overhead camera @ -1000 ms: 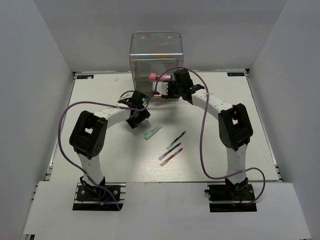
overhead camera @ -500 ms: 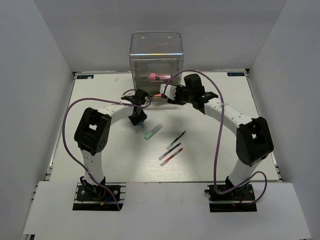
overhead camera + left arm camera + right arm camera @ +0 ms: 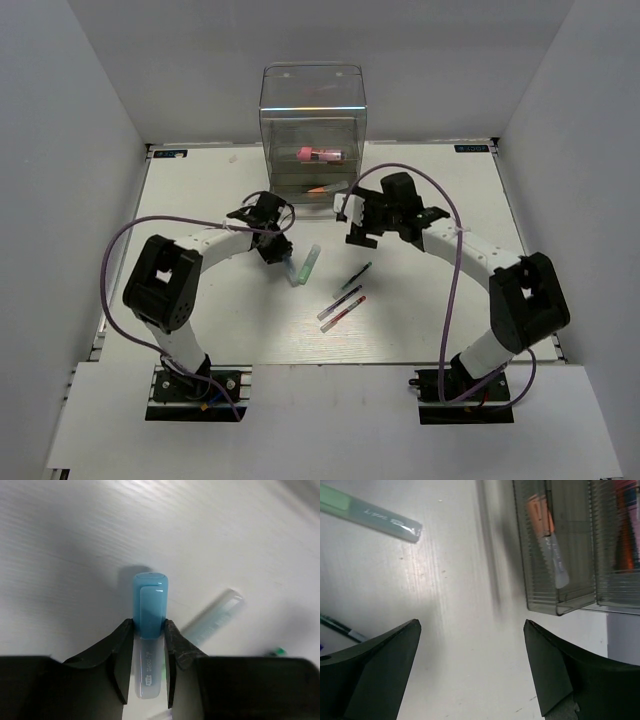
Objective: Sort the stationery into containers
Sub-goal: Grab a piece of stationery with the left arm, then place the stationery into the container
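Observation:
My left gripper [image 3: 148,635] is shut on the blue marker [image 3: 149,607], whose cap sticks out past the fingertips, close over the table. From above, the left gripper [image 3: 279,250] is just left of the green marker [image 3: 311,261], which also lies on the table in the left wrist view [image 3: 212,620]. My right gripper [image 3: 472,630] stands wide open with nothing in it, in front of the clear cabinet [image 3: 313,110]. An orange-grey marker [image 3: 551,542] lies in the pulled-out bottom drawer [image 3: 560,605]. A pink-capped tube [image 3: 318,154] lies higher in the cabinet.
Three thin pens lie right of centre: a green-tipped one [image 3: 353,275], a dark one [image 3: 340,300] and a red one [image 3: 344,312]. The green marker [image 3: 370,512] and a pen [image 3: 340,627] show left of the right gripper. White walls enclose the table.
My left gripper shut on the blue marker. My right gripper backed away from the drawer towards the centre and opened, leaving the orange-grey marker in it.

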